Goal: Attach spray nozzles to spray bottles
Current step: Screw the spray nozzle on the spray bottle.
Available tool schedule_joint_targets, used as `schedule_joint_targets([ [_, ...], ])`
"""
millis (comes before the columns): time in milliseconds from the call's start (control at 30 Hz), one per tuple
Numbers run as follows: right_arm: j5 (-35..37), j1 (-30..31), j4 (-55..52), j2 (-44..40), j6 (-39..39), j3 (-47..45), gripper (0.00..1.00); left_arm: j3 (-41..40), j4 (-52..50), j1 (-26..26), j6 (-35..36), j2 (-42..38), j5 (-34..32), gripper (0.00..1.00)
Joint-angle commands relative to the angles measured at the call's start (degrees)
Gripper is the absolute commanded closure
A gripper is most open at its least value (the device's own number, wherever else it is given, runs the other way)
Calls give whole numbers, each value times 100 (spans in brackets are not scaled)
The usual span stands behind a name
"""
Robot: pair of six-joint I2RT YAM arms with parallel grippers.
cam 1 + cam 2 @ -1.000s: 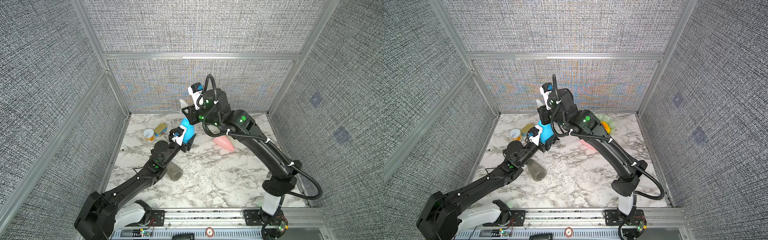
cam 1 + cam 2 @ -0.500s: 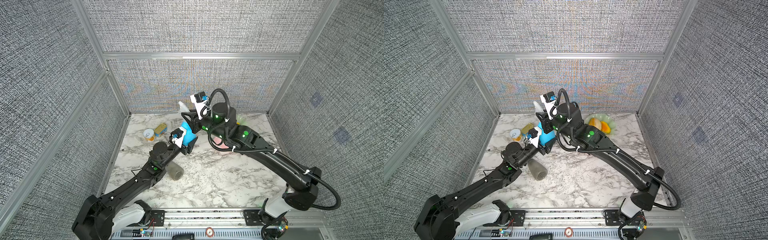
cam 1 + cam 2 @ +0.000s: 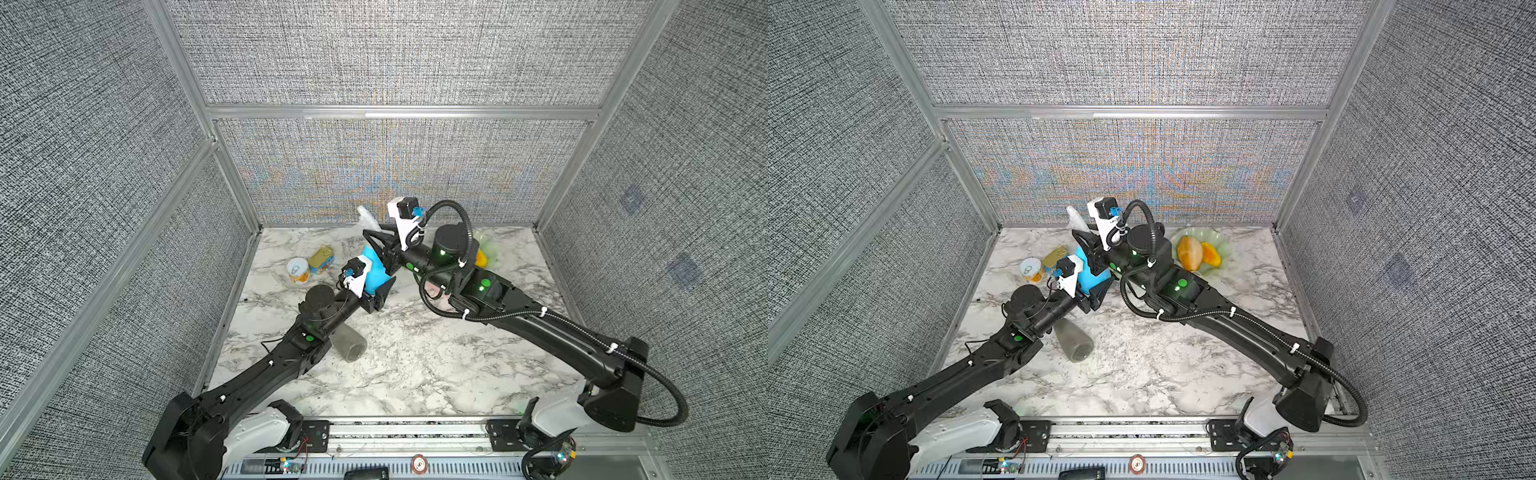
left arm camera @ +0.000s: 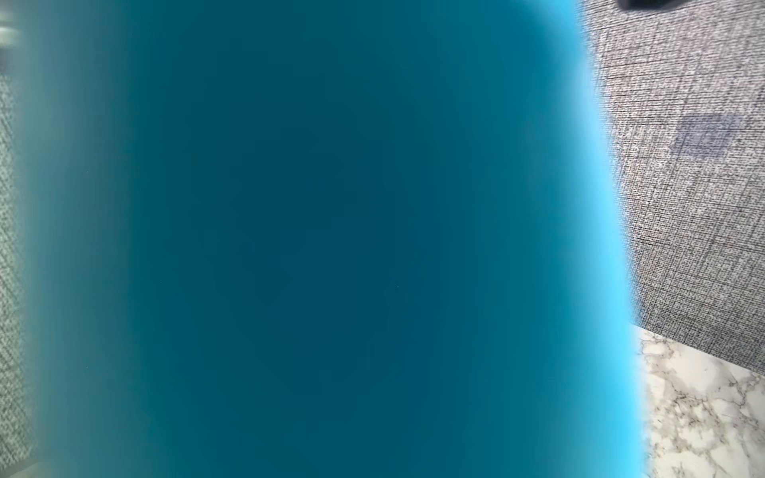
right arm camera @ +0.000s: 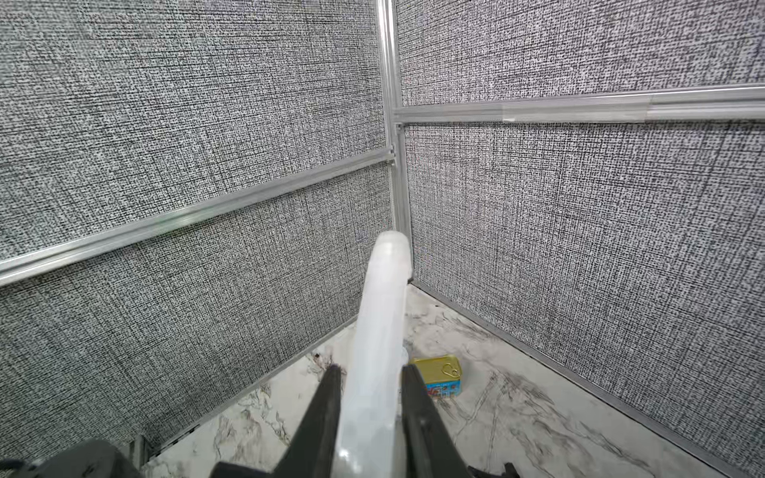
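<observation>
The left gripper (image 3: 377, 279) is closed around the blue bottle (image 3: 373, 266), its jaws spread wide across the bottle's body. In the left wrist view the blue plastic (image 4: 323, 240) fills nearly the whole picture, with only a strip of marble table (image 4: 703, 414) and grey wall beside it. In both top views the bottle sits toward the back left of the table, its narrower end pointing up at the right arm's tool.

The right gripper (image 5: 371, 372) is clenched on a white translucent spray nozzle (image 5: 383, 298). The right wrist view shows its two black fingers (image 5: 323, 405) pressed against either side of the nozzle, whose pale curved head sticks out past them toward the corner of the enclosure. In a top view that head (image 3: 366, 216) shows just above the gripper, directly over the blue bottle. The gripper covers the place where nozzle and bottle neck would meet, so whether the nozzle is seated cannot be told.

The smoky grey bottle (image 3: 349, 343) lies on its side on the marble, partly under the left arm, with no nozzle on it. A round tin (image 3: 298, 269) and a yellow rectangular tin (image 3: 322, 257) stand just beside each other near the left wall. At the back right, a pale green dish (image 3: 1223, 245) holds orange fruit pieces (image 3: 1188, 253)
</observation>
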Motion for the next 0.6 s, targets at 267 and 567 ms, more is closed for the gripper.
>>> schedule_joint_targets([
  [267,2941,814,-2897,1221,714,1586,93,426,415,5,821,140,-530,33],
  [567,4028,1249,-3742,2109,1014,2741,93,363,539,5,1115,165,-795,33],
])
